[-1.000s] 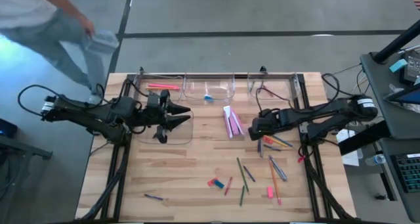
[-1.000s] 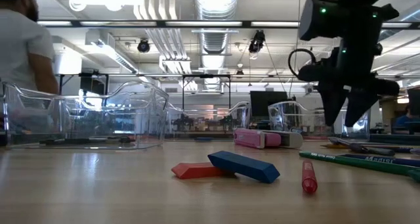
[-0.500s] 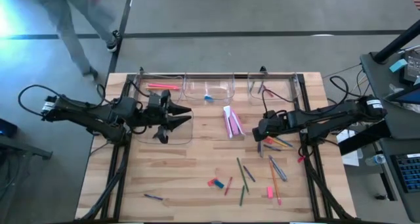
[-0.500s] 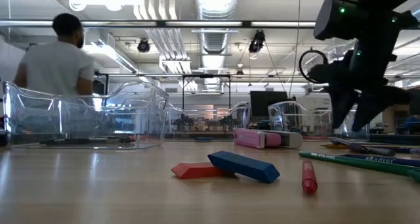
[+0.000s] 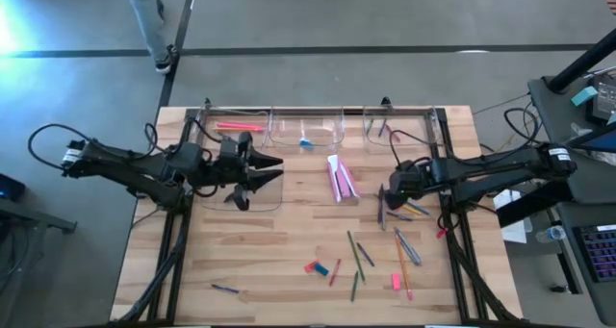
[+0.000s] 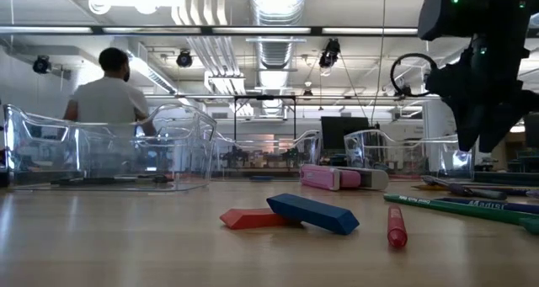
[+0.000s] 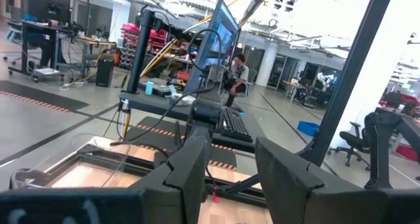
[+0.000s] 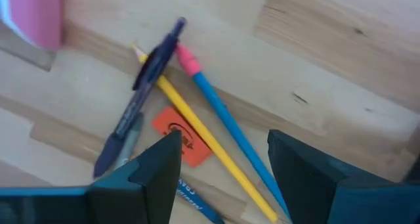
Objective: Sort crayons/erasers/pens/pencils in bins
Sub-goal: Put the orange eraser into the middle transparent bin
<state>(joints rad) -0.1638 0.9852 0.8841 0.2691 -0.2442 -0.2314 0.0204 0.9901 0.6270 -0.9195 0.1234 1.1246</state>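
The right gripper [image 5: 382, 205] hung with its fingers apart, holding nothing, over a loose heap right of centre on the tabletop [image 5: 289, 241]; its wrist view showed a yellow pencil [image 8: 197, 133], a blue pencil [image 8: 226, 122], a dark blue pen [image 8: 141, 96] and an orange eraser [image 8: 180, 137] lying crossed just beneath it. The left gripper [image 5: 274, 169] waited with its fingers spread above the wide clear bin [image 5: 274, 201] at the left. Three more bins [image 5: 322, 136] stood in a row along the far edge. A pink stapler [image 5: 341, 181] lay at the centre. Nearer, a red eraser [image 6: 253, 218] touched a blue eraser [image 6: 313, 213], with a red crayon [image 6: 396, 226] close by. A person [image 6: 108, 98] stood in the room beyond
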